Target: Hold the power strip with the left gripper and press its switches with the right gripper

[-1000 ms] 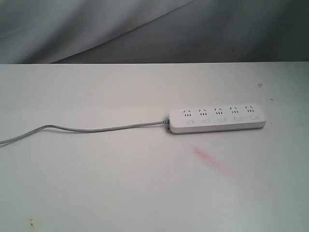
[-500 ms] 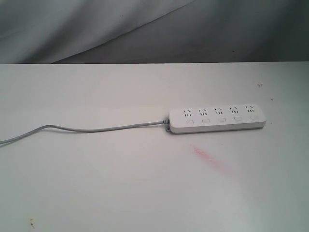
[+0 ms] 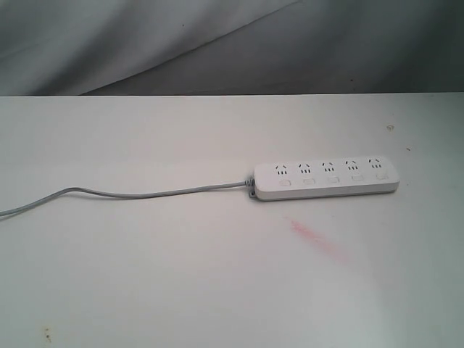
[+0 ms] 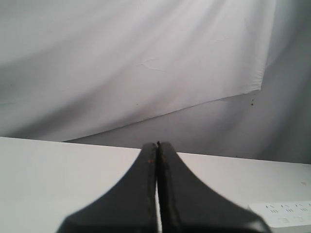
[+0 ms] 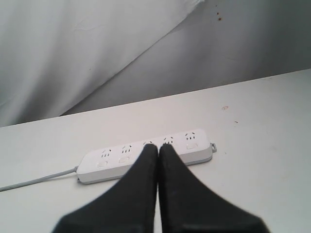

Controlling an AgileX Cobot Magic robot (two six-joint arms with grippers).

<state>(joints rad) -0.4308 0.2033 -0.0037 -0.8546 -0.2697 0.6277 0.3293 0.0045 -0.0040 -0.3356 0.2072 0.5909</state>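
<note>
**Opening stage: both grippers clenched and empty, strip untouched**

The left gripper [image 4: 157, 144] has its two fingers pressed together with nothing between them. The right gripper [image 5: 158, 145] is likewise clenched and empty. Neither arm appears in the exterior view, so both are judged to be well apart from the work.

The power strip [image 3: 326, 181] lies flat on the white table [image 3: 145, 283], right of centre. Its grey cord [image 3: 145, 193] trails off to the left, and a pink smear [image 3: 317, 239] lies near its front side.

Holding has not yet begun. The next move calls for the left gripper to open, descend and pin the strip, probably near the cord end, leaving the switches [image 3: 331, 182] free for the right.

Only the exterior view shows all five switches and the cord's run. The right wrist view shows the strip beyond the fingertips, partly hidden by them. The left wrist view catches only a sliver of one end.
</note>
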